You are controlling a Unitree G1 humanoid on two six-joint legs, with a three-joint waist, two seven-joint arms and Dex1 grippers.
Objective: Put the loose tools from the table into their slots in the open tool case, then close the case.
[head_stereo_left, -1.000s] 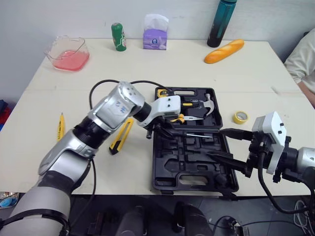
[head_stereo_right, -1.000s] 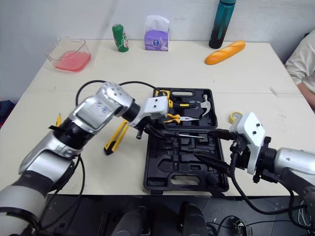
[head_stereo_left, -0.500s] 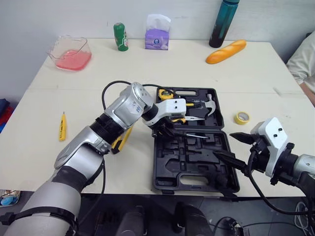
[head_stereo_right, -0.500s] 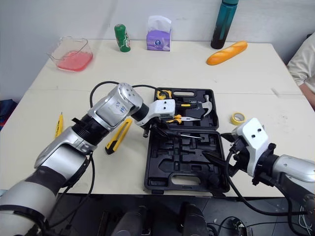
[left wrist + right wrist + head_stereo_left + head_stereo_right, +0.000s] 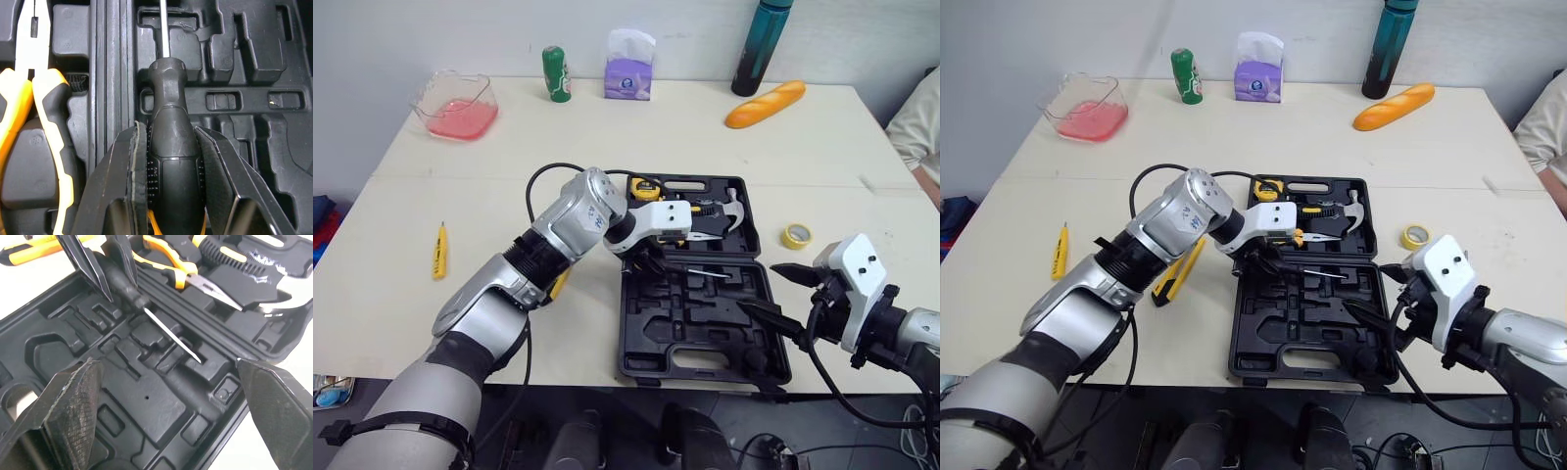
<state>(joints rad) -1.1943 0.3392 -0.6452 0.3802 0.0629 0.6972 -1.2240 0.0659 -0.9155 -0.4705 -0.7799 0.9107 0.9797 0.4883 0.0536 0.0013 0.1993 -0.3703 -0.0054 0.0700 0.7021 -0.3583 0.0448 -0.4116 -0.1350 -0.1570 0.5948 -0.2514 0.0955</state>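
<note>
Grips the black-handled screwdriver firmly in the left pincer, low over the near half of the open tool case, just beside the hinge, shaft stretched across the moulded slots; has carried it a little further in over the tray within the last second; has drawn the right pincer, spread wide and empty, back from the shaft's tip to the case's right edge; looks set to seat the tool and let go; leaves the utility knife, small yellow screwdriver and tape roll out on the counter.
</note>
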